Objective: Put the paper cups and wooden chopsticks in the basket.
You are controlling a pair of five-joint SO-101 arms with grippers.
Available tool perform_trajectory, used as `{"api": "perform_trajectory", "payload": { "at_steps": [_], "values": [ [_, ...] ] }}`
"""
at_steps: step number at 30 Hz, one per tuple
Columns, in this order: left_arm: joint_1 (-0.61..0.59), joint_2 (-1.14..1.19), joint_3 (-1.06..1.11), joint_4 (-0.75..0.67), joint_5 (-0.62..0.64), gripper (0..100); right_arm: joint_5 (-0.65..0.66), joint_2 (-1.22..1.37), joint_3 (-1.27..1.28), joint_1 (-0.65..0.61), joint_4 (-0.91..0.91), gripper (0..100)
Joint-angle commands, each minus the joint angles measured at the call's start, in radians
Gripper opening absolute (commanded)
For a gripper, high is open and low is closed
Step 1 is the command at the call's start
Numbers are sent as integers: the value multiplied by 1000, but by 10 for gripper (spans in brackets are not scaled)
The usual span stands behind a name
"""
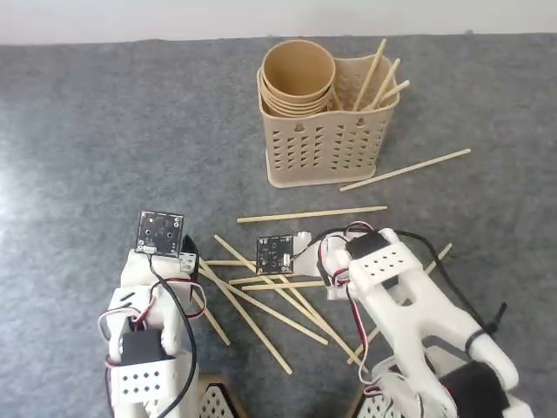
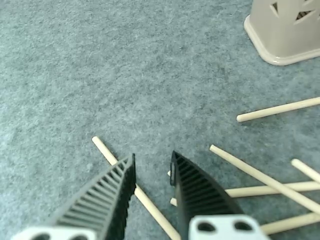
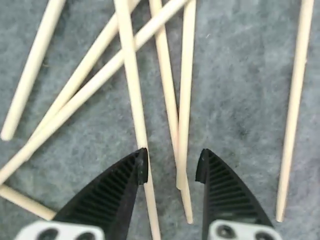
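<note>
Wooden chopsticks (image 1: 313,213) scattered near the desk's (image 1: 87,131) front edge, basket (image 1: 326,148) at the back edge: settle the right gripper (image 3: 171,165), fingers (image 3: 115,190) apart, astride two crossing sticks before pinching; left gripper (image 2: 152,167) likewise parted over another, gripping nothing.

I see a tabletop (image 1: 96,113) covered with a grey, felt-like cloth that reaches the left, right and near edges of the high view. The surface is speckled and a little fuzzy; both wrist views show short fibres on it. Along the far edge runs a pale strip (image 1: 130,16), plain and flat; I cannot tell if it is wall or bare board. The light is soft and even, the shadows faint.
</note>
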Motion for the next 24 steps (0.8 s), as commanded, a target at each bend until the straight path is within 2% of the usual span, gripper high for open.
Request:
{"api": "perform_trajectory", "payload": {
  "at_steps": [1,15,17,20,24],
  "values": [
    [8,2,-5,-20,-9,105,-12,61,-9,1,-24,165],
    [8,2,-5,-20,-9,105,-12,203,-144,8,-65,164],
    [8,2,-5,-20,-9,105,-11,214,-167,8,-65,125],
    [8,2,-5,-20,-9,105,43,243,-189,8,-65,0],
    [8,2,-5,-20,-9,105,60,278,-207,28,-67,7]
  ]
}}
